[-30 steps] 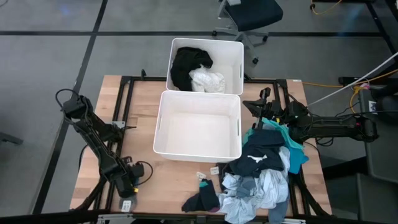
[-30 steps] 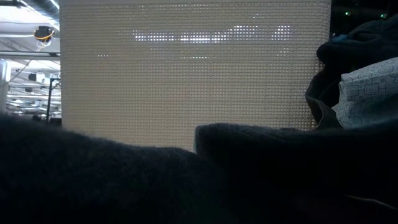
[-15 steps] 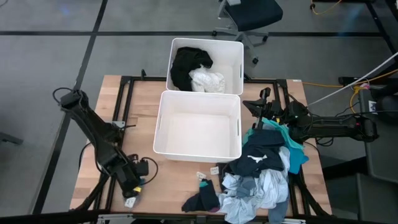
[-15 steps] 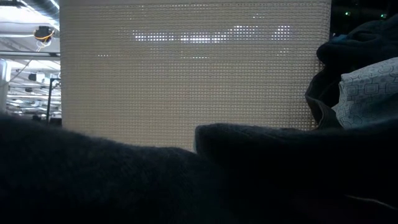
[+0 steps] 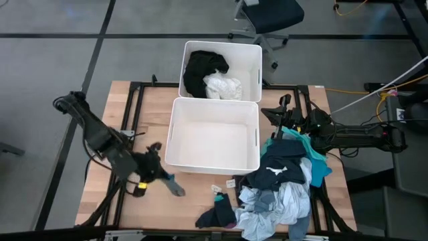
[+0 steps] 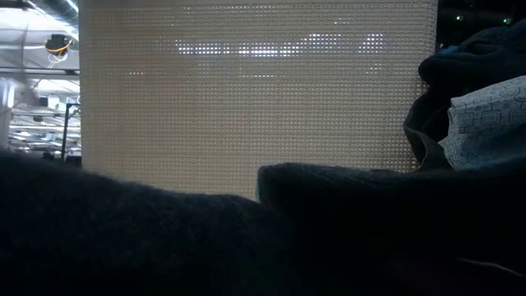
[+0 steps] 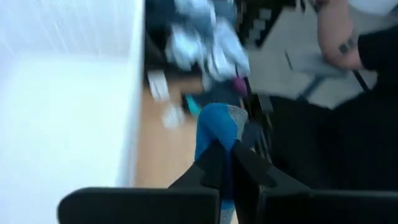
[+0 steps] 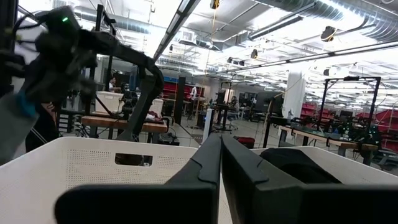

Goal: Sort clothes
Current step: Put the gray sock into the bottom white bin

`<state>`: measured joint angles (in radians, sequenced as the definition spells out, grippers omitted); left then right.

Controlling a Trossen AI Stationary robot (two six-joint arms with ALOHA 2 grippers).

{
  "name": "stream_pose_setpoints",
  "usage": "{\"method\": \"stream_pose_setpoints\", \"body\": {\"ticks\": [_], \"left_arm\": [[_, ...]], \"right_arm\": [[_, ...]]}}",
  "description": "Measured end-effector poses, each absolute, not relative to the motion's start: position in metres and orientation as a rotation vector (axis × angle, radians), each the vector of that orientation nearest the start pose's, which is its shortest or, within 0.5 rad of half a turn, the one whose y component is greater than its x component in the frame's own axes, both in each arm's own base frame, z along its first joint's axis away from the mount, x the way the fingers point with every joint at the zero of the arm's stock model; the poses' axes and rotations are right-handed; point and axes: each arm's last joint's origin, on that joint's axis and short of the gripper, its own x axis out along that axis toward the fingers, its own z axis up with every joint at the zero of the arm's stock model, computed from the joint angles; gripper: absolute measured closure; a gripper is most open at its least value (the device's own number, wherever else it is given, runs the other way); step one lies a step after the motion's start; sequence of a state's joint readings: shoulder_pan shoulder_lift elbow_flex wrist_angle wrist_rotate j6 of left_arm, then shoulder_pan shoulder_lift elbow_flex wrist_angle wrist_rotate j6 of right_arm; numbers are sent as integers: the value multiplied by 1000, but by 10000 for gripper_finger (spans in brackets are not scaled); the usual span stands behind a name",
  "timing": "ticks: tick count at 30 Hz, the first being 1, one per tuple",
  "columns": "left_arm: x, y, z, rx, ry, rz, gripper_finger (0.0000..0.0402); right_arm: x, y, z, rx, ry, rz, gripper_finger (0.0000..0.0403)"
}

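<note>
The clothes lie in a mixed heap (image 5: 284, 184) of navy, teal, white and grey at the table's near right, with a dark sock (image 5: 217, 214) at its left. My left gripper (image 5: 164, 178) hangs over the wood just left of the near bin (image 5: 178, 137), shut on a blue and grey sock (image 5: 176, 189). That sock (image 7: 217, 127) also shows past the fingers in the left wrist view. My right gripper (image 5: 281, 107) waits shut above the table at the bins' right, and its wrist view shows the shut fingertips (image 8: 221, 155). In the low view dark cloth (image 6: 164, 247) fills the foreground. My left gripper pinches the sock between its two fingers at one end (image 7: 220, 148). The fingers slant downward from the table's left. The blue part and the grey part (image 7: 237, 115) reach out past the fingertips, and the sock is lifted clear of the table.
The near bin holds nothing; the far bin (image 5: 254, 63) holds black and white garments (image 5: 210, 73). Small white tags (image 5: 219, 189) lie on the wood near the heap. A person's arm (image 7: 339, 37) shows beyond the table in the left wrist view.
My left gripper has risen from the table's near left corner and swung toward the right, up to the near bin's left side, turning as it went. The blue and grey sock has come up with it and now hangs clear of the wood.
</note>
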<state>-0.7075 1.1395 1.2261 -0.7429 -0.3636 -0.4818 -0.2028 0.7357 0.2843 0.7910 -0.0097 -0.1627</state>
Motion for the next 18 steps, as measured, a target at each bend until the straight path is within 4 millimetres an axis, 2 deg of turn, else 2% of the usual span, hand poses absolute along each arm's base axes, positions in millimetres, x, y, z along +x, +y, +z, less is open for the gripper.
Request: {"method": "stream_pose_setpoints", "body": {"ticks": [7, 13, 18], "left_arm": [[174, -104, 399, 127, 392, -183, 390], [185, -68, 410, 259, 311, 83, 389], [198, -38, 410, 260, 291, 249, 389]], "right_arm": [[159, -32, 260, -197, -322, -219, 386], [159, -33, 260, -190, -316, -254, 386], [159, -34, 259, -188, -312, -262, 386]]}}
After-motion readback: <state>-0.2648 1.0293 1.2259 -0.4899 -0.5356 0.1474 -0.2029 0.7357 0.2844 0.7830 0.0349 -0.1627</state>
